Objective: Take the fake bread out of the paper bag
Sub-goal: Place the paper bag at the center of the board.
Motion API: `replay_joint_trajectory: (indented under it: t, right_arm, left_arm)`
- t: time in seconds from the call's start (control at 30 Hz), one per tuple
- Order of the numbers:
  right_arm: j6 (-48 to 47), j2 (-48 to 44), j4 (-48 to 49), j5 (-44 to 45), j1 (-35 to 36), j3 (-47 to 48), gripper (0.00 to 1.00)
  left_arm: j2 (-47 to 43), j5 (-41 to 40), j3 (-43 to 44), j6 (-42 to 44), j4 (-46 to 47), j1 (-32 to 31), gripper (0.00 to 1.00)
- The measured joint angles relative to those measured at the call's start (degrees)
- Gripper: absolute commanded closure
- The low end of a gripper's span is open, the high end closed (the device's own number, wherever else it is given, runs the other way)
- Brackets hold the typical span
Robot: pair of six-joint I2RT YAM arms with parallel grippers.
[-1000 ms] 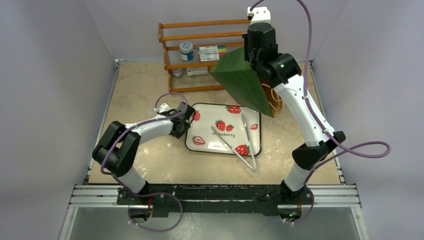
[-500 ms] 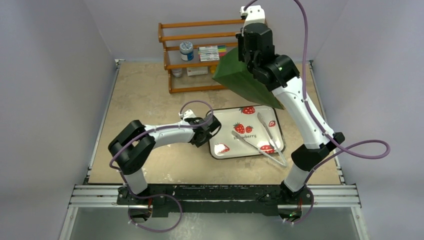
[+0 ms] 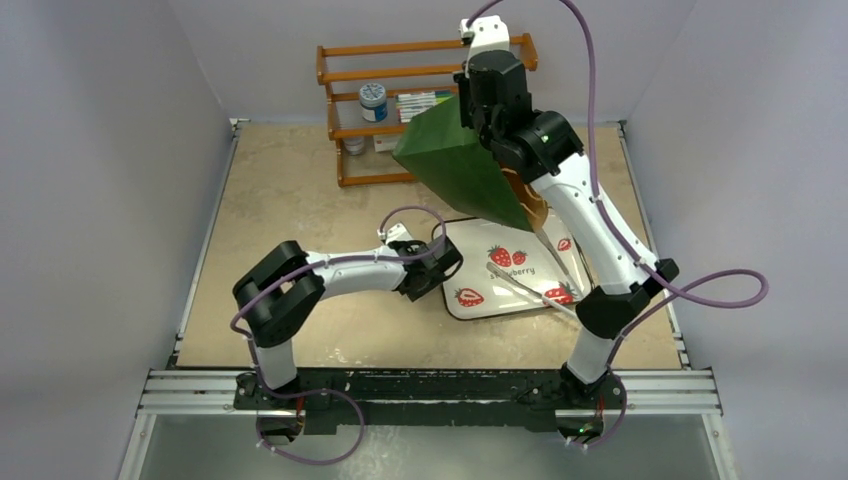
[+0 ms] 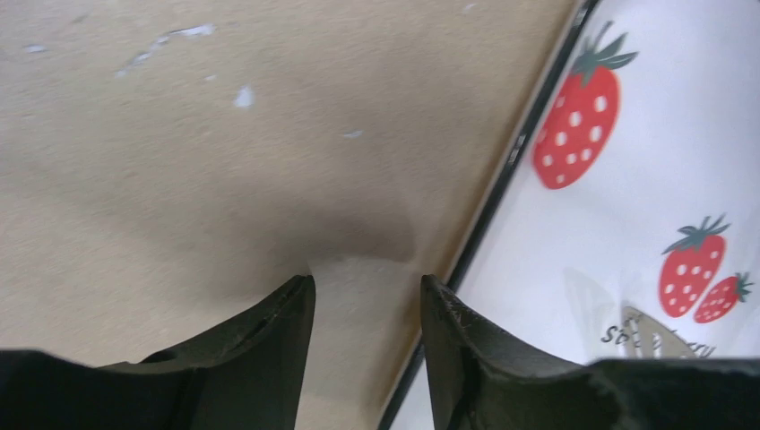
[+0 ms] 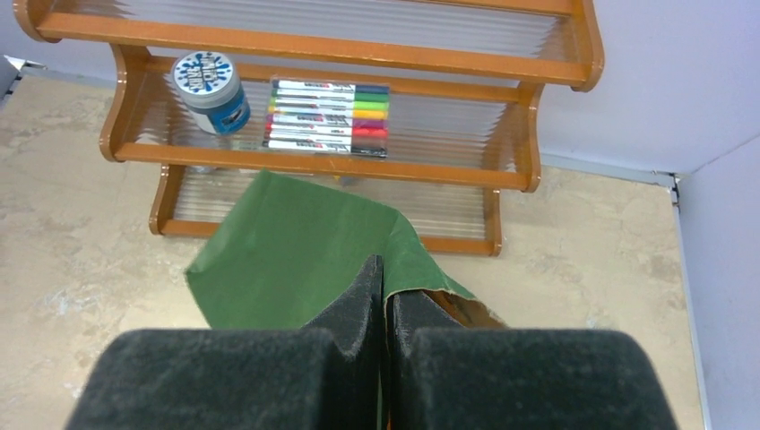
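Right claw point(image 5: 384, 296) pinches the bag point(image 3: 455, 170) by its edge, holding it high over the tray point(image 4: 645, 188), mouth tipped down. Left claw point(image 4: 366, 296) is slack and empty beside the tray's rim. No bread shows anywhere; it's presumably inside the bag, so nothing's out yet.

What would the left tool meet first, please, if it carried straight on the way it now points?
The left tool would probably meet the bare tabletop, just beside the rim of the strawberry tray; depth is unclear.
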Motion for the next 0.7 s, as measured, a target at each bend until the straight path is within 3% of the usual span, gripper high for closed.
replay_joint_trajectory:
  t: [0.1, 0.27, 0.53, 0.7]
  right_arm:
    - [0.0, 1.6, -0.2, 0.1, 1.1, 2.2, 1.0]
    - [-0.9, 5.7, -0.4, 0.2, 4.7, 6.9, 1.0]
    - [-2.3, 11.8, -0.5, 0.2, 11.8, 9.6, 1.0]
    - [-3.2, 16.2, 1.4, -0.3, 15.5, 9.6, 1.0]
  left_arm:
    - [-2.1, -0.9, -1.1, -0.2, -2.8, -0.2, 0.39]
    - [-12.1, -5.7, -1.7, -1.5, -10.2, -0.3, 0.33]
    - [-31.4, -15.0, -2.5, -7.7, -21.7, -0.3, 0.3]
    - [-38.4, -20.4, -3.7, -13.4, -28.4, -0.3, 0.3]
